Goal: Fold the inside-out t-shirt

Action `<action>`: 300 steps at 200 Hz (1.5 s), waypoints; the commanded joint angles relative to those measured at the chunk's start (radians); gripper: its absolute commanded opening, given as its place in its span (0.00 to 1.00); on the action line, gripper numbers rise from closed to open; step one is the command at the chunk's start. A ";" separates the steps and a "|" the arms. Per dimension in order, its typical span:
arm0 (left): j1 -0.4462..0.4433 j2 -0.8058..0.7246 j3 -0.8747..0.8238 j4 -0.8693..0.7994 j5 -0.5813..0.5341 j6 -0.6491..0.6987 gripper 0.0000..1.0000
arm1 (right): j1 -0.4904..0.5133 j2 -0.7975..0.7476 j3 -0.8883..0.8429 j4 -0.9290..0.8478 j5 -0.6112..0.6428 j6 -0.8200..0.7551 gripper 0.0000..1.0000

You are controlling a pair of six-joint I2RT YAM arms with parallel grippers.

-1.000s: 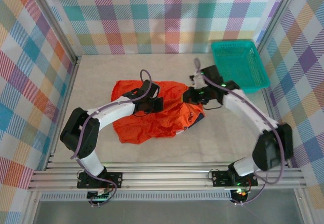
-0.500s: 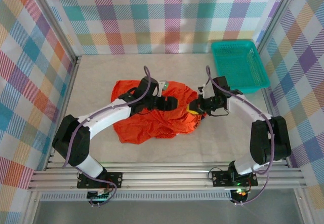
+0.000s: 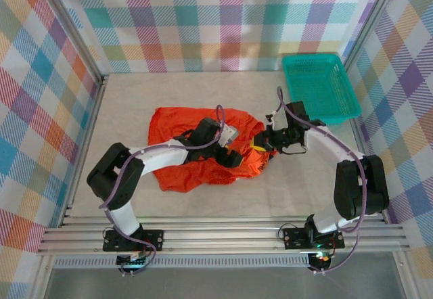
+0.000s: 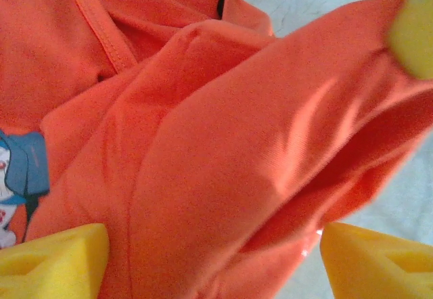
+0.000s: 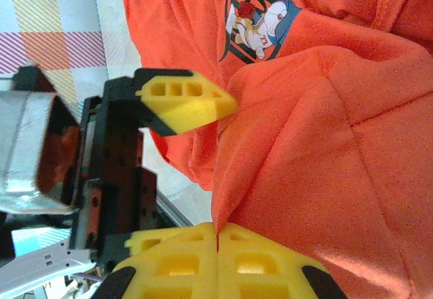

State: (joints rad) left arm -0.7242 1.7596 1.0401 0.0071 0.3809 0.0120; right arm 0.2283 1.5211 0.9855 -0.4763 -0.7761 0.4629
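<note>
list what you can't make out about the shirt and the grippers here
- Top external: the left gripper and its arm cover the middle of the t-shirt.
- Left wrist: the print is cut off by the left edge.
- Right wrist: the right gripper is shut on a fold; bunched cloth hides which part of the t-shirt that is.

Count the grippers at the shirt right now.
2. The left gripper is open over the middle of the t-shirt; the right gripper is shut on its right edge.

Overhead looking down, wrists close on t-shirt [image 3: 179,170]
</note>
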 commanded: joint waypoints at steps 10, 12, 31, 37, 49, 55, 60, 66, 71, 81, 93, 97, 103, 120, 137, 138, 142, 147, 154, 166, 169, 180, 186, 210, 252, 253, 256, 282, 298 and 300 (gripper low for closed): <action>-0.004 0.066 0.069 0.018 -0.032 0.114 0.68 | -0.004 -0.033 0.033 -0.009 -0.042 -0.011 0.00; -0.003 0.071 0.076 0.013 -0.028 0.118 0.62 | -0.004 -0.033 0.033 -0.009 -0.042 -0.012 0.00; 0.003 0.124 0.171 -0.096 0.038 0.134 0.00 | -0.005 -0.039 0.031 -0.022 -0.031 -0.025 0.00; 0.006 0.135 0.198 -0.133 0.051 0.132 0.00 | -0.007 -0.039 0.031 -0.031 -0.019 -0.035 0.00; 0.007 0.137 0.242 -0.199 0.056 0.130 0.00 | -0.007 -0.036 0.034 -0.055 0.011 -0.058 0.00; 0.008 0.128 0.255 -0.227 0.054 0.130 0.00 | -0.007 -0.035 0.033 -0.073 0.040 -0.072 0.00; 0.010 0.112 0.264 -0.249 0.053 0.133 0.00 | -0.007 -0.036 0.031 -0.088 0.069 -0.082 0.00; 0.011 0.090 0.270 -0.271 0.051 0.131 0.00 | -0.008 -0.036 0.026 -0.106 0.116 -0.098 0.00; 0.012 0.071 0.281 -0.294 0.051 0.128 0.00 | -0.007 -0.038 0.022 -0.118 0.152 -0.107 0.00; 0.016 0.030 0.303 -0.357 0.063 0.126 0.00 | -0.007 -0.039 0.010 -0.133 0.216 -0.123 0.00; 0.019 -0.015 0.335 -0.414 0.100 0.121 0.00 | -0.009 -0.036 -0.005 -0.151 0.318 -0.130 0.00; 0.021 -0.026 0.345 -0.430 0.120 0.115 0.00 | -0.008 -0.034 -0.008 -0.155 0.355 -0.129 0.00; 0.023 -0.038 0.362 -0.452 0.153 0.100 0.00 | -0.009 -0.031 -0.013 -0.155 0.401 -0.117 0.00; 0.024 -0.045 0.392 -0.473 0.253 0.038 0.00 | -0.008 -0.021 -0.022 -0.105 0.439 -0.083 0.00; 0.023 -0.040 0.355 -0.390 0.295 -0.066 0.00 | -0.005 -0.007 -0.006 -0.025 0.411 -0.024 0.00; 0.023 -0.039 0.352 -0.382 0.295 -0.071 0.00 | -0.004 -0.006 -0.003 -0.022 0.409 -0.020 0.01; 0.023 -0.034 0.335 -0.357 0.291 -0.090 0.00 | -0.001 -0.001 0.008 -0.012 0.401 -0.009 0.06; 0.025 -0.025 0.317 -0.326 0.288 -0.113 0.00 | 0.005 0.005 0.026 -0.006 0.393 0.009 0.13; 0.027 -0.008 0.297 -0.295 0.284 -0.153 0.00 | 0.014 0.007 0.047 -0.007 0.391 0.027 0.16; 0.036 0.034 0.281 -0.208 0.293 -0.233 0.00 | 0.034 -0.009 0.070 -0.018 0.408 0.051 0.22; 0.038 0.046 0.278 -0.194 0.298 -0.258 0.00 | 0.039 -0.017 0.072 -0.023 0.416 0.059 0.23; 0.051 0.081 0.264 -0.128 0.314 -0.360 0.00 | 0.047 -0.054 0.060 -0.044 0.444 0.088 0.25; 0.057 0.097 0.250 -0.079 0.330 -0.416 0.00 | 0.048 -0.081 0.041 -0.045 0.446 0.109 0.27; 0.073 0.108 0.187 0.089 0.313 -0.562 0.00 | 0.063 -0.209 -0.090 0.041 0.388 0.208 0.24; 0.078 0.097 0.213 0.025 0.233 -0.555 0.00 | 0.126 -0.307 -0.232 0.208 0.359 0.348 0.19; 0.078 0.097 0.215 0.022 0.231 -0.555 0.00 | 0.128 -0.306 -0.234 0.213 0.360 0.350 0.19; 0.079 0.096 0.217 0.015 0.224 -0.554 0.00 | 0.133 -0.300 -0.238 0.225 0.359 0.356 0.19; 0.081 0.089 0.219 0.008 0.207 -0.569 0.00 | 0.169 -0.210 -0.250 0.335 0.382 0.409 0.18; 0.082 0.086 0.206 0.029 0.206 -0.586 0.00 | 0.185 -0.129 -0.244 0.389 0.411 0.432 0.26; 0.081 0.086 0.206 0.030 0.205 -0.588 0.00 | 0.187 -0.119 -0.243 0.394 0.416 0.435 0.26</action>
State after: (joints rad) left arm -0.6491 1.8778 1.2331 0.0051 0.6025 -0.5381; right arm 0.3935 1.3144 0.7479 -0.2203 -0.3962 0.8299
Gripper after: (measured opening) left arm 0.053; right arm 0.237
